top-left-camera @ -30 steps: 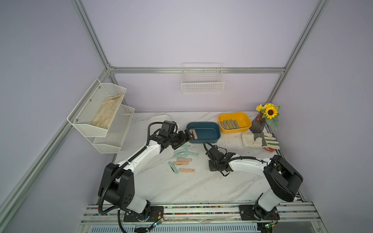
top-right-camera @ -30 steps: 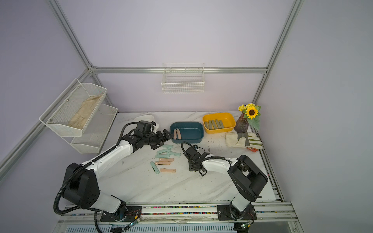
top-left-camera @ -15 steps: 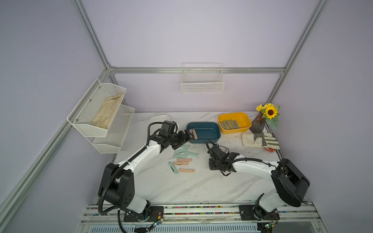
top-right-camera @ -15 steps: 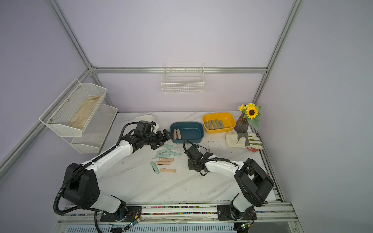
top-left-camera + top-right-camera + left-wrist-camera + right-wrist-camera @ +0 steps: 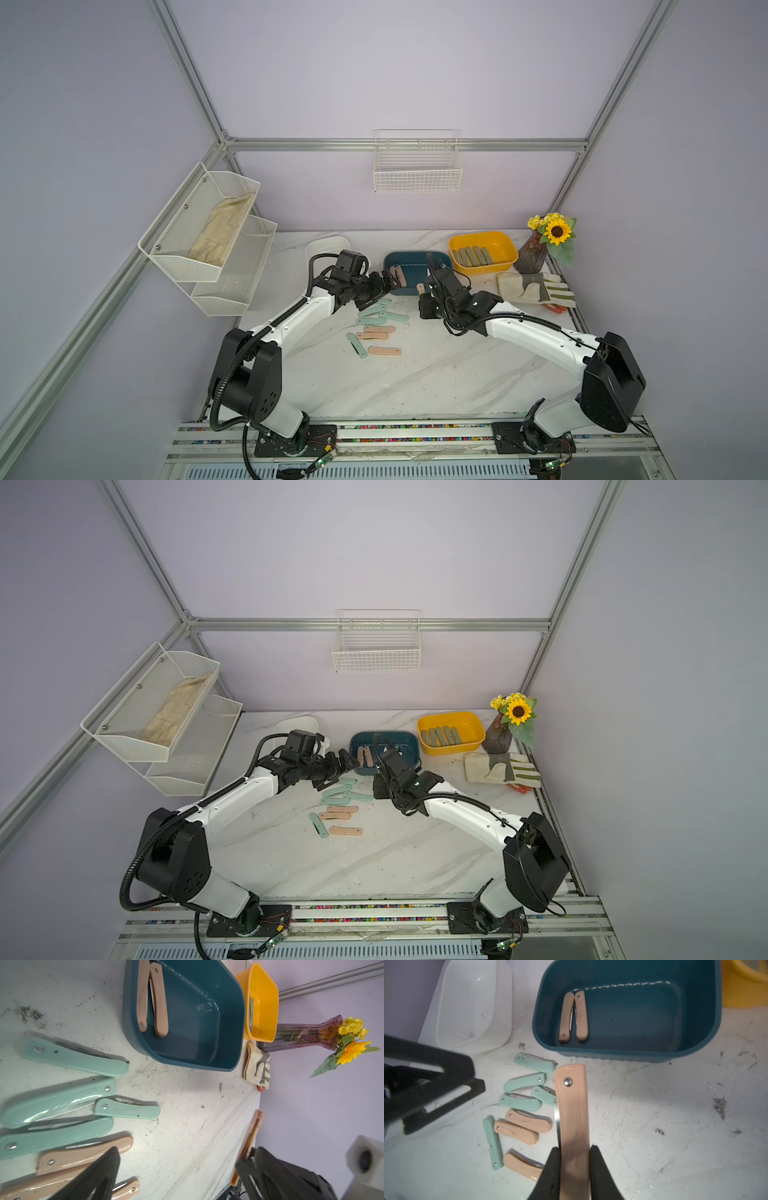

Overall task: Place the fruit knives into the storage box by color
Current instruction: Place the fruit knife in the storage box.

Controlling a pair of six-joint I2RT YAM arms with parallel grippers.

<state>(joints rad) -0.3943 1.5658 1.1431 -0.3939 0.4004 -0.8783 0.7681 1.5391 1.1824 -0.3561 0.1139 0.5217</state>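
Right wrist, knife [image 5: 574,1118] seemingly masking mint knife [image 5: 543,1094]

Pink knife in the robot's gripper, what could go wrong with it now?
The right gripper pinches the peach pink folded knife only near one end, so it might swivel or slip before reaching the dark blue plastic tub. The open left gripper hangs close to that tub, so the arms might bump.

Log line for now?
right end effector: shut on peach pink folded plastic knife | left end effector: open | ahead: teal plastic box
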